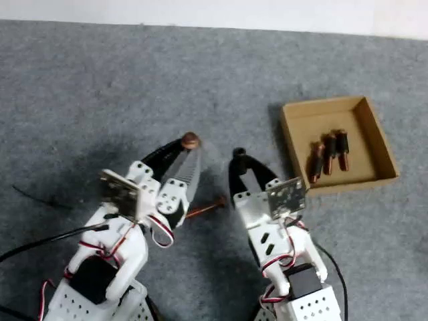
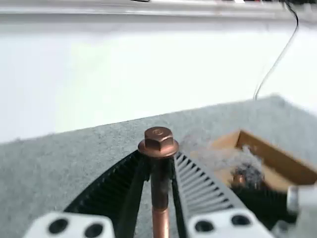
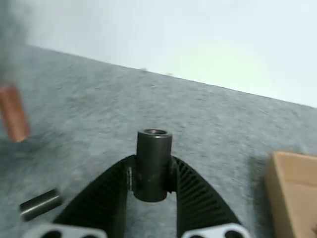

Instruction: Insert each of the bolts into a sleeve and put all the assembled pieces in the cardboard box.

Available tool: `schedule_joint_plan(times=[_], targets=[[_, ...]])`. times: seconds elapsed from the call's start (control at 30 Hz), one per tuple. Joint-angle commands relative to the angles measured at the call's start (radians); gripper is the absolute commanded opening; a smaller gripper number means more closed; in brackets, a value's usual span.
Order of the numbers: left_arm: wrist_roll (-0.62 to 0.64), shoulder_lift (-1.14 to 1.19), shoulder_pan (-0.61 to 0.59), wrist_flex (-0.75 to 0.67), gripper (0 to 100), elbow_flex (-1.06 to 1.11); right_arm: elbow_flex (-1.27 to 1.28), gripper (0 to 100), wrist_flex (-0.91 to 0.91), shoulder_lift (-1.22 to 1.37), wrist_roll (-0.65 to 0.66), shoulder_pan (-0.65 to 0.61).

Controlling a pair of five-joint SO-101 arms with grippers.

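My left gripper (image 1: 186,148) (image 2: 159,163) is shut on a copper bolt (image 1: 190,140) (image 2: 158,144). The bolt's hex head sticks out above the fingertips and its shaft hangs down below them. To its right, my right gripper (image 1: 239,164) (image 3: 151,173) is shut on a black sleeve (image 1: 238,154) (image 3: 152,163), which stands upright with its open end up. The two held pieces are a short way apart. The cardboard box (image 1: 298,122) (image 3: 292,193) (image 2: 277,157) lies to the right of both arms and holds three assembled pieces (image 1: 328,154).
A second copper bolt (image 1: 206,208) lies on the grey carpet between the arms, partly under the left arm. A loose black sleeve (image 3: 40,204) lies on the carpet near the right gripper. A thin black cable (image 1: 33,197) lies at far left.
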Motion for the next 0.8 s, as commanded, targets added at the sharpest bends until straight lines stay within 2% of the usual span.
schedule_joint_plan(times=[0.0,0.1,0.33,0.47,0.77], targets=[[0.221,-0.042,-0.076,-0.031,3,-0.073,0.108,0.4,-0.054,-0.012,0.044,-0.054],[0.324,-0.044,-0.111,-0.029,7,-0.071,0.108,0.4,-0.090,-0.012,0.089,-0.104],[0.334,-0.045,-0.097,-0.049,8,-0.058,0.108,0.4,-0.097,-0.010,0.187,-0.168],[0.336,-0.045,-0.087,-0.051,0,-0.025,0.108,0.4,-0.096,-0.010,0.192,-0.182],[0.364,-0.045,-0.082,-0.051,1,-0.024,0.108,0.4,-0.094,-0.004,0.192,-0.239]])
